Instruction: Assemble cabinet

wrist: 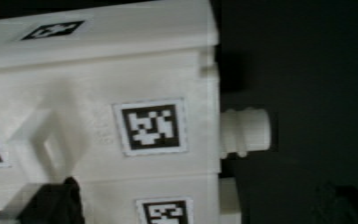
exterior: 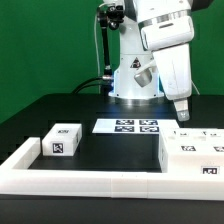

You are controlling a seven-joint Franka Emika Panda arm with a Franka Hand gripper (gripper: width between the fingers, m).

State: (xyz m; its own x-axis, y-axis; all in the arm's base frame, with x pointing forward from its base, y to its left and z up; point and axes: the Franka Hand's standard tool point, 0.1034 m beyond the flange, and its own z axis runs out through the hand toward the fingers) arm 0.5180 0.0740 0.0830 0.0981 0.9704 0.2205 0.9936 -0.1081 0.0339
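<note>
Gaping wide apart, the fingers (wrist: 55,200) grip nothing, and the gripper (exterior: 183,112) hangs right over the cabinet (exterior: 192,152); touching it or not, can't tell! The cabinet sits at the desk's front corner on the exterior view's right, a round knob (wrist: 247,131) jutting from its side, with square black-and-white tags (wrist: 151,127) on its faces. The marker board (exterior: 128,126) lies mid-desk, and a small white box (exterior: 62,141) stands near the opposite front corner, behind the white rail (exterior: 80,180).
</note>
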